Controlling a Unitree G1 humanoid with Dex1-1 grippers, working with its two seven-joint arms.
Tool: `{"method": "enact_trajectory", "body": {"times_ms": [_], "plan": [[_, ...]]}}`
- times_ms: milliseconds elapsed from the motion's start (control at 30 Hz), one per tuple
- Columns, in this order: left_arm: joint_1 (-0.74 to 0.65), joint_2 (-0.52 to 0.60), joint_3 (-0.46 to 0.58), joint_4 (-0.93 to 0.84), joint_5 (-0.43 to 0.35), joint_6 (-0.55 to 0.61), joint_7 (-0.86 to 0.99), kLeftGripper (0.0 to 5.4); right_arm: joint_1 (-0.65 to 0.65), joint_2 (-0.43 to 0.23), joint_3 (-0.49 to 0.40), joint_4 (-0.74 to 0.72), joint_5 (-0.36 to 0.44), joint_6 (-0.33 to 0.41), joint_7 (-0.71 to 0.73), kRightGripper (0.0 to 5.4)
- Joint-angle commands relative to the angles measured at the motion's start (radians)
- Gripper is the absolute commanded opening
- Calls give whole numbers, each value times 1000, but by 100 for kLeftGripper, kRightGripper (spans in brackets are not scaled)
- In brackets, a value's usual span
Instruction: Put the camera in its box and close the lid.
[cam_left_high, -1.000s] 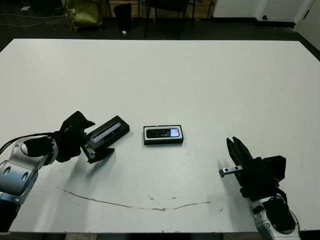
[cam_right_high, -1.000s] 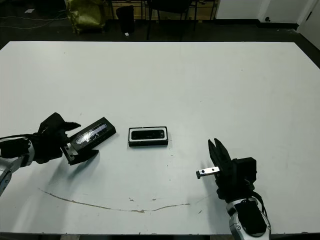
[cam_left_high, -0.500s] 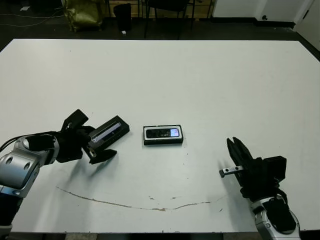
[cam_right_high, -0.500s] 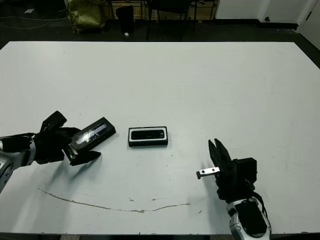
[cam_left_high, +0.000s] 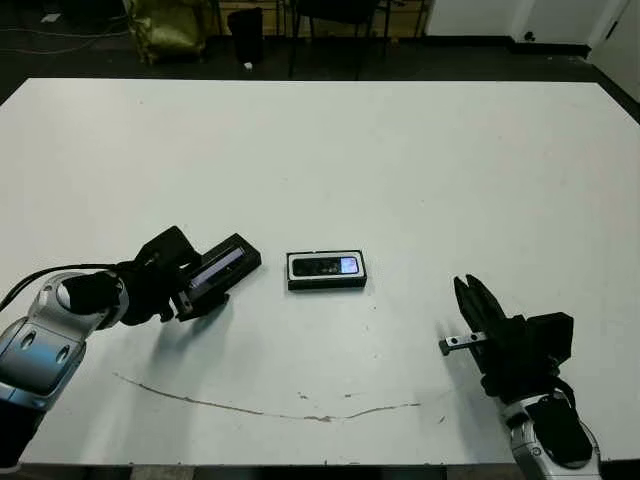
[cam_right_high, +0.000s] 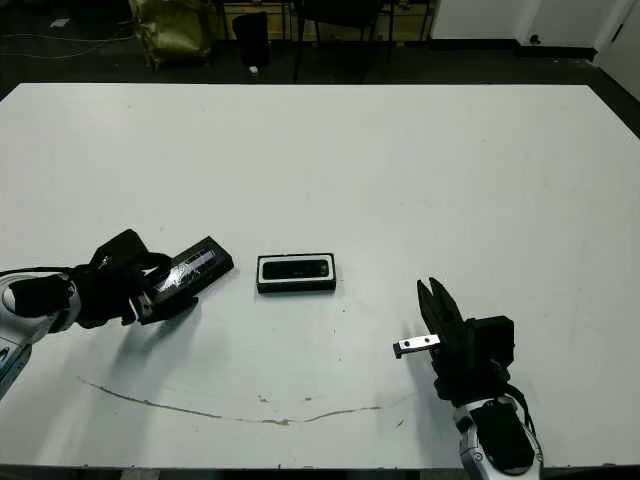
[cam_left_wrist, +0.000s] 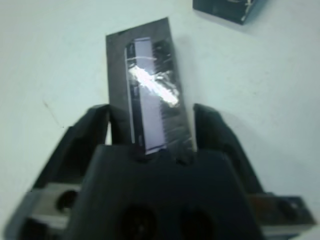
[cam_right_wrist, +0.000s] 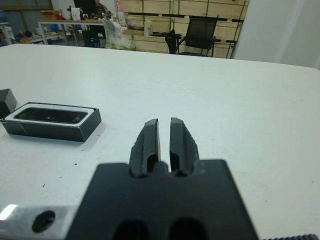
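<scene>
Left tool (cam_right_high: 150, 290) on lid (cam_right_high: 193, 269), beside camera (cam_right_high: 296, 268) in box (cam_right_high: 296, 284).

On the white surface (cam_left_high: 400, 160), the black lid (cam_left_wrist: 150, 95) bears a glossy pale stripe, the black box (cam_left_high: 327, 270) shows white lining around a black camera (cam_left_high: 325, 266) with a bluish patch.

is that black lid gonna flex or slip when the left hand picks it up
Probably stiff: the lid keeps straight edges between the left hand fingers. It looks fairly thick and boxy, so likely not prone to rolling. The glossy stripe suggests a slick top, so it might slide if gripped only by its narrow end, which is where the fingers sit now.
</scene>
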Motion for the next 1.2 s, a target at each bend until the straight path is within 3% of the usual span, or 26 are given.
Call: {"method": "enact_trajectory", "body": {"times_ms": [33,400,600,800,933,1200], "plan": [[26,-4,3,24,-5,28,-1,244,12,-6,-4,2,5,23,-2,0],[-27,1,21,59,-75,113,-43,223,7,-1,2,6,2,22,-7,0],[-166,52,34,32,-91,146,-108,223,2,-2,2,18,5,8,-2,0],[-395,93,-49,70,-51,134,-229,221,10,-2,4,9,5,22,-4,0],[-535,70,-139,102,-9,130,-297,221,10,0,1,33,25,-6,12,0],[-645,-40,-229,138,1,56,-367,221,25,-1,12,18,6,-2,1,0]]}}
